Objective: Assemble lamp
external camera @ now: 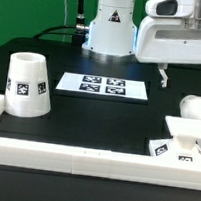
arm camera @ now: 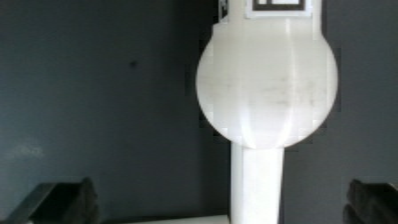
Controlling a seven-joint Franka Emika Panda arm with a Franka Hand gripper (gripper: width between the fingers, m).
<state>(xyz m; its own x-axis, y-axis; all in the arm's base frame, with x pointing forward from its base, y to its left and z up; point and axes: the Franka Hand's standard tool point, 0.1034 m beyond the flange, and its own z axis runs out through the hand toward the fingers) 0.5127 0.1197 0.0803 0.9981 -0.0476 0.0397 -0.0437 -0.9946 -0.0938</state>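
Observation:
The white rounded bulb [external camera: 195, 108] lies at the exterior view's right, right by the flat square base [external camera: 181, 134], which carries a tag on its edge. The large tapered shade [external camera: 28, 83] stands at the left, its tag facing the camera. My gripper [external camera: 163, 75] hangs above the table, behind the bulb. In the wrist view the bulb [arm camera: 267, 85] fills the middle, a white rail running down between my fingers [arm camera: 64, 200]. The gripper [arm camera: 217, 200] is open and holds nothing. A tag shows past the bulb's round end; what it is on I cannot tell.
The marker board [external camera: 102, 86] lies flat in the middle of the black table. A white rail [external camera: 82, 157] edges the table's front and left sides. The arm's white pedestal [external camera: 107, 34] stands at the back.

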